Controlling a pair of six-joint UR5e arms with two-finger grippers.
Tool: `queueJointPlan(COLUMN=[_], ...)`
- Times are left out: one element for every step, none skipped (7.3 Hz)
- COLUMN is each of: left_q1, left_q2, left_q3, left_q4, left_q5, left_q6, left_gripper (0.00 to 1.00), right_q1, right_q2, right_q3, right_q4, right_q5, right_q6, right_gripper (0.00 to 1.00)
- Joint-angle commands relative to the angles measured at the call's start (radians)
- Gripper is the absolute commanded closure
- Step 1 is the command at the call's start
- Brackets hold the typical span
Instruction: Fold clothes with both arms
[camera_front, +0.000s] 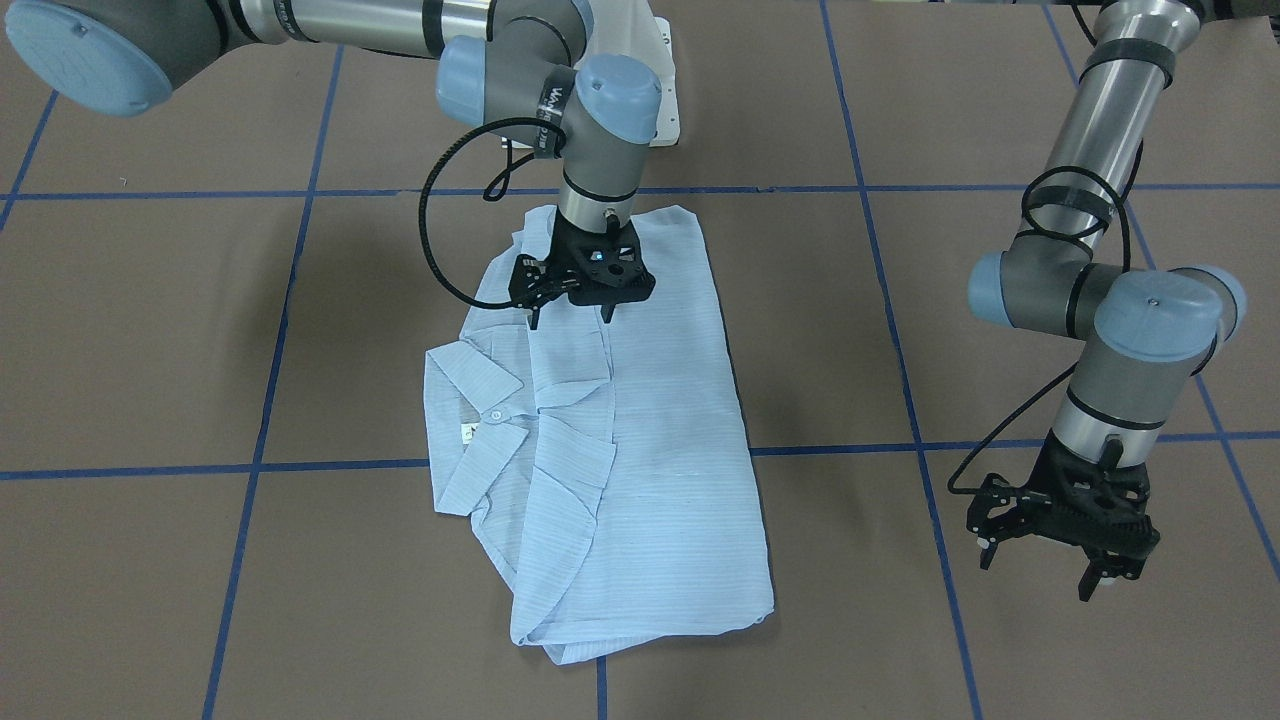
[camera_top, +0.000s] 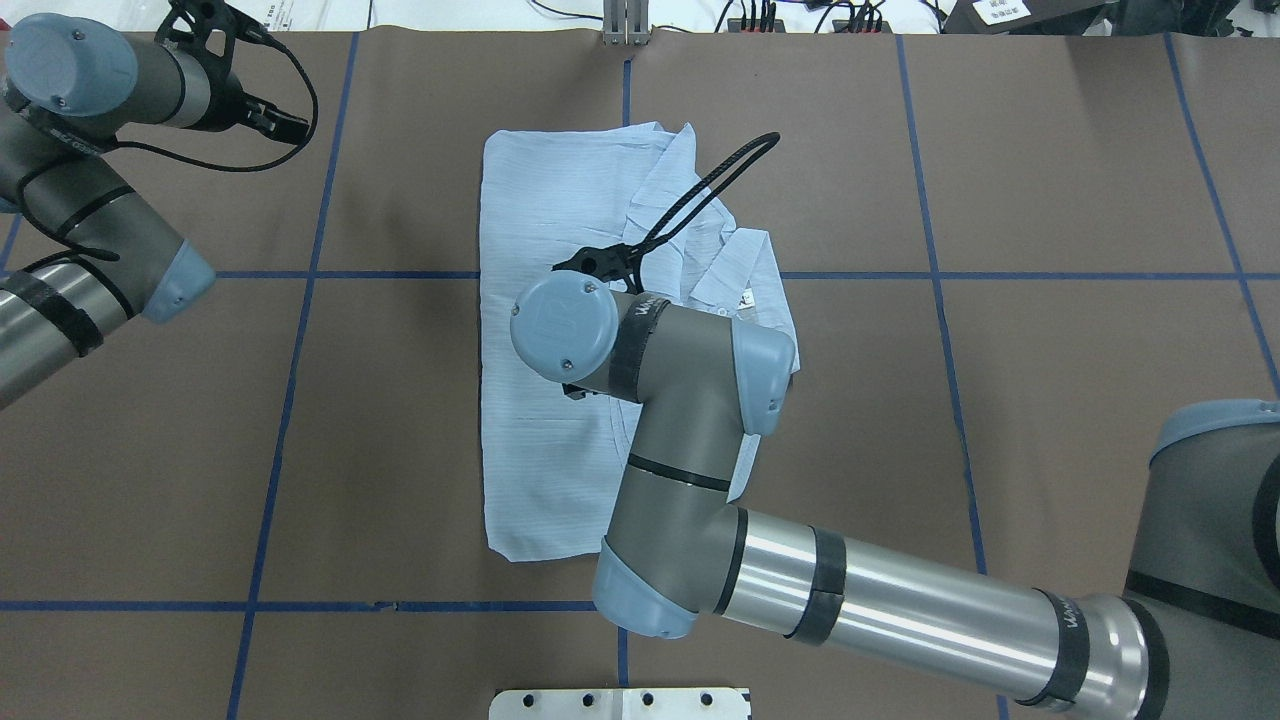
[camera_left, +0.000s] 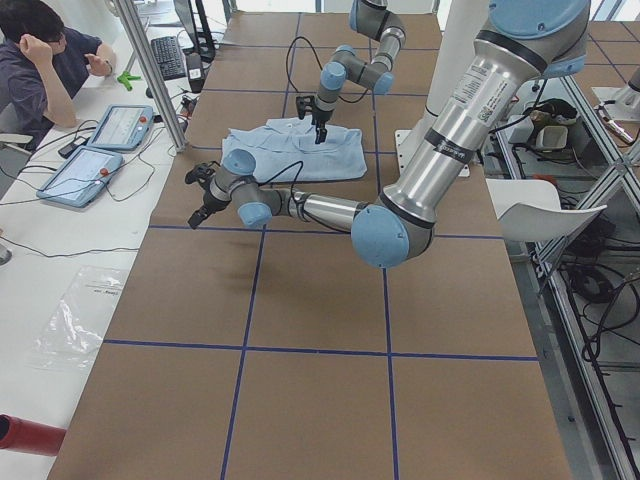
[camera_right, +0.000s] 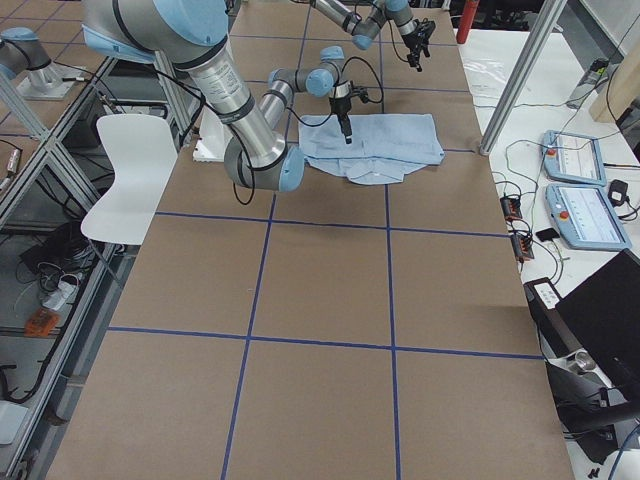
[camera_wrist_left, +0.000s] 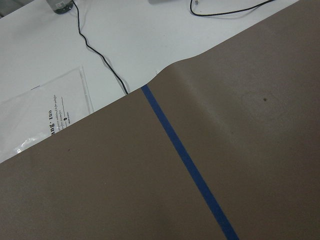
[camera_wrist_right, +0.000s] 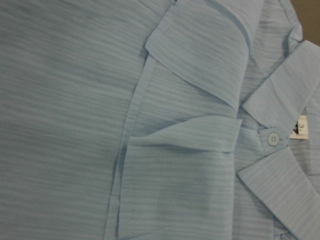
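The shirt lies part-folded on the bench; the right gripper hangs over one end of it, fingers apart; the left gripper hovers well clear of the shirt, fingers likewise apart. A lone pinch may catch only the top layer and drag the folds askew.

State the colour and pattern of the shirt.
The shirt is pale blue with fine stripes, clearest in the right wrist-mounted view.

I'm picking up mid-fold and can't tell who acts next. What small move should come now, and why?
Probably lower the right gripper straight down and pinch the shirt: it hangs open over a folded edge at the robot's end, while the left gripper is open over the table, well off to the side of the shirt.
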Motion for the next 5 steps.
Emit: queueJointPlan(left_q1=[0.0,0.0,0.0,0.0,0.0], left_q2=[0.001,0.006,0.006,0.008,0.008], left_q3=[0.0,0.0,-0.002,-0.003,-0.003], left_q4=[0.0,0.0,0.0,0.0,0.0], left_q5=[0.0,0.0,0.0,0.0,0.0], left_q6=[-0.002,-0.002,-0.011,-0.014,-0.014], left_gripper=[0.0,0.0,0.0,0.0,0.0], right_q1=[-0.02,-0.028,-0.054,-0.06,-0.066], right_q2=[0.03,0.028,0.017,0.014,0.019], right_q3=[-0.023,-0.022,-0.031,-0.026,-0.026], right_q4=[-0.075,-0.098,-0.1,-0.1,-0.1], right_q5=[0.044,0.043,0.04,0.038,0.041], right_q6=[-0.055,-0.08,-0.081,-0.081,-0.081], right_gripper=[0.0,0.0,0.01,0.02,0.04])
